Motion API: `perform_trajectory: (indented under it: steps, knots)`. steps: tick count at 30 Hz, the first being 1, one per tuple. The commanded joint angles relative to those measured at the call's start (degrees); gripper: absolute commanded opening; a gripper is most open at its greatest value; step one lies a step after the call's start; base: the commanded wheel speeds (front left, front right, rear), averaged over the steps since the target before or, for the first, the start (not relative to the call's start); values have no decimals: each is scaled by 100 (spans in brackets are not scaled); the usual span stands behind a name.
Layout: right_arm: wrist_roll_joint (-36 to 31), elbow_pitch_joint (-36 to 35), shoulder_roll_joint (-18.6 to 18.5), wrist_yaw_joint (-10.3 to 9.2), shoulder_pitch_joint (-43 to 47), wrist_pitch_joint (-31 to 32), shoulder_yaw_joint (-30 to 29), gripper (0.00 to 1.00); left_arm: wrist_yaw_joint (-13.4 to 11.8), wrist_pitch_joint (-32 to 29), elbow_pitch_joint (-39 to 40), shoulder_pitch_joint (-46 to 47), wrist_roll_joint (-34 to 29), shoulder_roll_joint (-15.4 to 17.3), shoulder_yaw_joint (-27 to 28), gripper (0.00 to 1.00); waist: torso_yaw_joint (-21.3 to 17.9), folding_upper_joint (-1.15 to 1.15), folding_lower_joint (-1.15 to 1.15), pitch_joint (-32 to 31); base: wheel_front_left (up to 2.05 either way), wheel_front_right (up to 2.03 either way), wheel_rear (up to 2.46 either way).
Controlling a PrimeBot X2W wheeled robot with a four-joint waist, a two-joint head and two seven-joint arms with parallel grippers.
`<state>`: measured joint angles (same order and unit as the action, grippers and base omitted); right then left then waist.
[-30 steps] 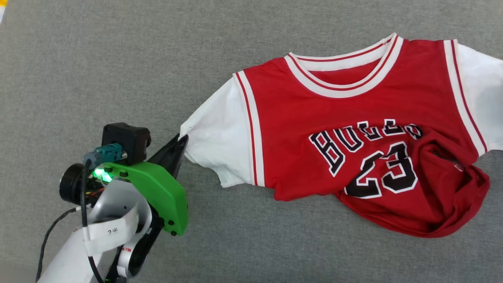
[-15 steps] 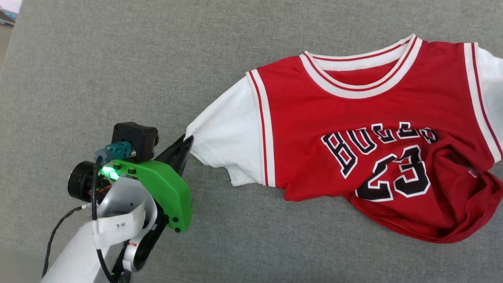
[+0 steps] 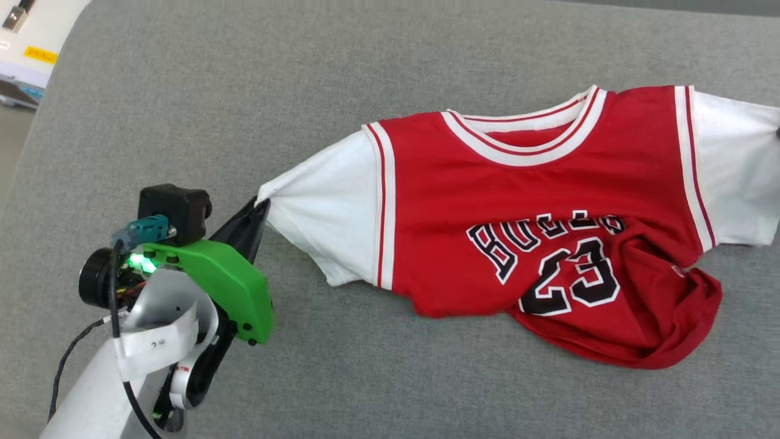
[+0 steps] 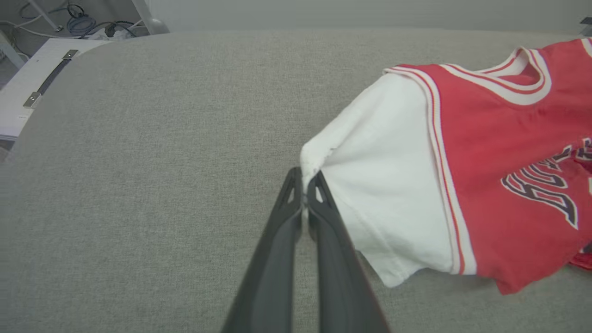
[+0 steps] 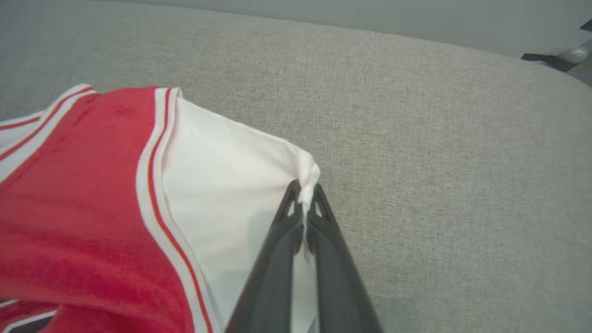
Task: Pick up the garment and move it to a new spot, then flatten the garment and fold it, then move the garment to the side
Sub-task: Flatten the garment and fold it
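Observation:
The garment [image 3: 536,201], a red jersey with white sleeves and black "BULLS 23" lettering, lies front up on the grey surface, stretched between its sleeves. Its lower hem is bunched and folded up at the right [image 3: 664,317]. My left gripper [image 3: 261,206] is shut on the tip of the left white sleeve [image 3: 323,207]; the left wrist view shows the pinched cloth at the gripper [image 4: 304,178] and the garment [image 4: 499,152]. In the right wrist view my right gripper [image 5: 305,192] is shut on the corner of the other white sleeve [image 5: 226,162].
The grey fabric surface [image 3: 244,91] spreads wide on all sides of the jersey. A white unit with a yellow label [image 3: 27,42] stands off the surface's far left corner, and cables [image 4: 78,21] lie on the floor beyond it.
The camera has shifted, so the picture moved. The jersey now looks stretched wider between its two sleeves, and the right sleeve shows more fully.

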<state>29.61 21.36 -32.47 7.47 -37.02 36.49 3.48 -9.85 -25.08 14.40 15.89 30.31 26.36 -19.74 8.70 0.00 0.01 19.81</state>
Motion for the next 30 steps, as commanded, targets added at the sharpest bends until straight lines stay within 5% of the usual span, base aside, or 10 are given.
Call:
perform_trajectory:
  steps: [1,12,30]
  knots:
    - [87,-117,-75,2,96,-121,1,0,-42,106,33,-5,3,40,97,0,-292,0,-1,-444,0,0,0]
    - [388,-1153,-307,2,484,-470,-278,0,-223,455,365,71,-169,271,515,0,-639,0,-1,-1173,0,0,0]
    - [360,-2660,-388,2,480,-732,-1053,0,-343,978,1206,772,-389,731,1384,0,-893,0,-1,-1408,0,0,0]
